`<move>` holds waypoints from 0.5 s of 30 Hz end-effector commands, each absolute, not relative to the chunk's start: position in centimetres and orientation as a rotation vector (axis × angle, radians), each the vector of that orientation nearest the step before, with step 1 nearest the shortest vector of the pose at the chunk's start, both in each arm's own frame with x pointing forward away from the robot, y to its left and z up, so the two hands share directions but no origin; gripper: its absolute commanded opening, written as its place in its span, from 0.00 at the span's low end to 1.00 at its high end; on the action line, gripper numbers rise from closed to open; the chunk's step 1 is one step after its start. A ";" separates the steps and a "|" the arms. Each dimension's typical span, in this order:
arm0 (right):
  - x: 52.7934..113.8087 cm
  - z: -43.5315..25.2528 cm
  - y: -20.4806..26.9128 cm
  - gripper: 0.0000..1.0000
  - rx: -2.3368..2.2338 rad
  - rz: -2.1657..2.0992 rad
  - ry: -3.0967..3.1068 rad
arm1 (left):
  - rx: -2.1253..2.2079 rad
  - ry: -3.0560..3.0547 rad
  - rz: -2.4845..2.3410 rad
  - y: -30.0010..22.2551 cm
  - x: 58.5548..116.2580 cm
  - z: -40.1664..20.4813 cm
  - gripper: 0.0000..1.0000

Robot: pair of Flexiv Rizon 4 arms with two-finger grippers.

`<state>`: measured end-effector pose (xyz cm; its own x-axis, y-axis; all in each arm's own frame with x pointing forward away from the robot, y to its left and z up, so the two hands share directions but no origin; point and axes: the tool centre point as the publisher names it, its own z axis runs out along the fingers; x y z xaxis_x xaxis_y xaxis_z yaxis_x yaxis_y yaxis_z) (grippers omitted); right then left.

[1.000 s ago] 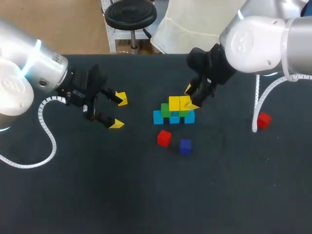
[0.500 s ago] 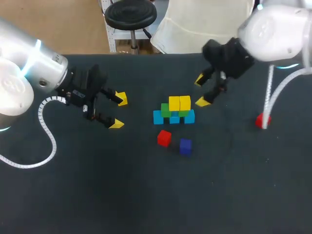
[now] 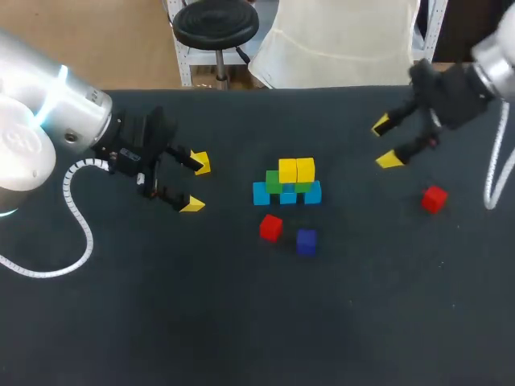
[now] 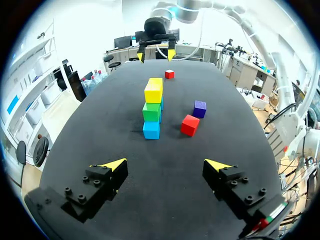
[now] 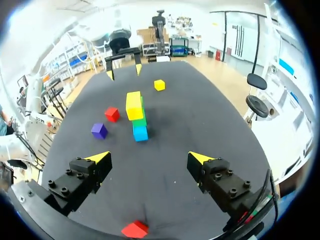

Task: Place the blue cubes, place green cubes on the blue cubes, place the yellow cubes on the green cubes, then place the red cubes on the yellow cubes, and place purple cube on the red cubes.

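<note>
In the middle of the table stands a stack [image 3: 288,183]: three blue cubes [image 3: 288,195] at the base, two green cubes [image 3: 275,182] on them, two yellow cubes [image 3: 297,170] on top. In front lie a red cube [image 3: 271,227] and a purple cube [image 3: 306,241]. A second red cube [image 3: 434,199] lies at the right, just below my right gripper [image 5: 150,160]. That right gripper [image 3: 385,142] hovers open and empty, right of the stack. My left gripper [image 3: 196,183] hangs open and empty at the left, facing the stack [image 4: 152,107].
A loose yellow cube [image 5: 159,85] lies on the dark table [image 3: 241,322] close to my left gripper, on its far side. The left wrist view does not show this cube. The far red cube [image 4: 169,74] sits beyond the stack there.
My right gripper opened, left the yellow cube on the stack and drew back to the right and away. The left arm has not moved.
</note>
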<state>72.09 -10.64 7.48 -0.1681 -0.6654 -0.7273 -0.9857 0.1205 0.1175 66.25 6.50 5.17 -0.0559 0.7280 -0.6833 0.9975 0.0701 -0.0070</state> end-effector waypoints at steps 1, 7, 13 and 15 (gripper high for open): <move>72.6 7.1 -13.0 1.00 -1.484 0.936 1.784 | 1.708 1.832 -0.682 6.6 66.2 5.1 1.00; 72.6 7.1 -15.4 1.00 -1.449 0.947 1.695 | 1.708 1.832 -0.682 6.6 66.2 5.1 1.00; 72.5 7.0 -16.9 1.00 -1.486 0.894 1.611 | 1.708 1.832 -0.682 6.6 66.2 5.1 1.00; 72.4 6.9 -17.3 1.00 -1.486 0.891 1.607 | 1.708 1.832 -0.682 6.6 66.2 5.1 1.00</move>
